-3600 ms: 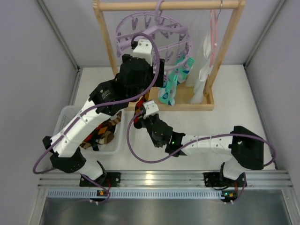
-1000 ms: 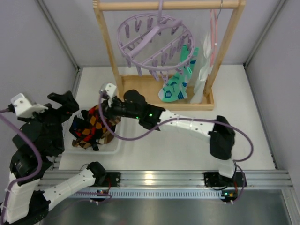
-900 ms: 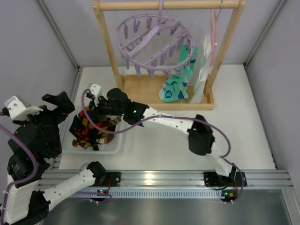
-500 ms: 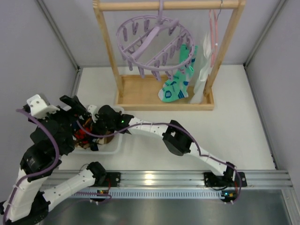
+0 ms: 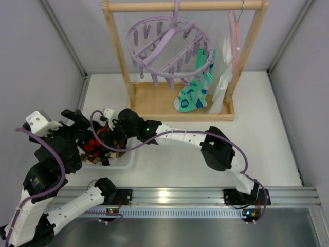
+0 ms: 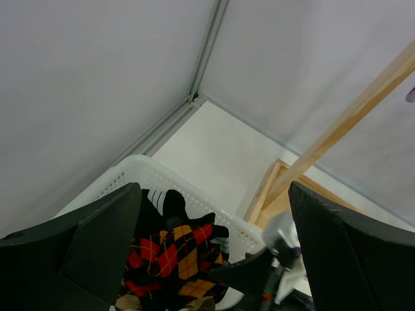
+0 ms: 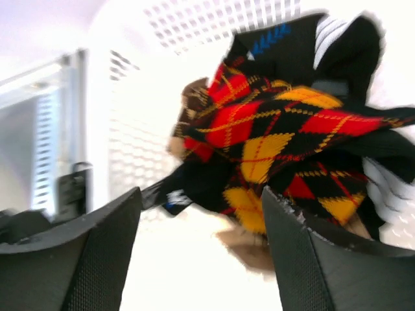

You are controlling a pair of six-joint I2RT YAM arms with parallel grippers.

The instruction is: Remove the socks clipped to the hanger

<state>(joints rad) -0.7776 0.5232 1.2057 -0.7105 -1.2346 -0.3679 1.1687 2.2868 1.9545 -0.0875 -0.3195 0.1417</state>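
The lilac hanger (image 5: 169,49) hangs from the wooden frame with one mint-green sock (image 5: 195,91) clipped to its right side. Other socks lie piled in the white basket (image 5: 123,163): a red-orange-black argyle one (image 7: 272,136) (image 6: 168,253) and a black one with white stripes (image 7: 343,39). My right gripper (image 5: 103,135) (image 7: 201,194) hovers open just above this pile. A blurred black sock with a blue-white mark (image 7: 175,191) lies loose under it. My left gripper (image 5: 82,123) (image 6: 213,194) stands wide open over the basket's left side and holds nothing.
The tall wooden frame (image 5: 118,51) stands on its base at the back. On its right end hang a thin pink hanger (image 5: 234,41) and a limp white cloth (image 5: 223,77). Grey walls close in left and right. My right arm stretches across the table toward the basket.
My right gripper, shut a second ago, has opened over the basket and a black sock has dropped from it. The left arm has moved from the hanger to beside the basket.
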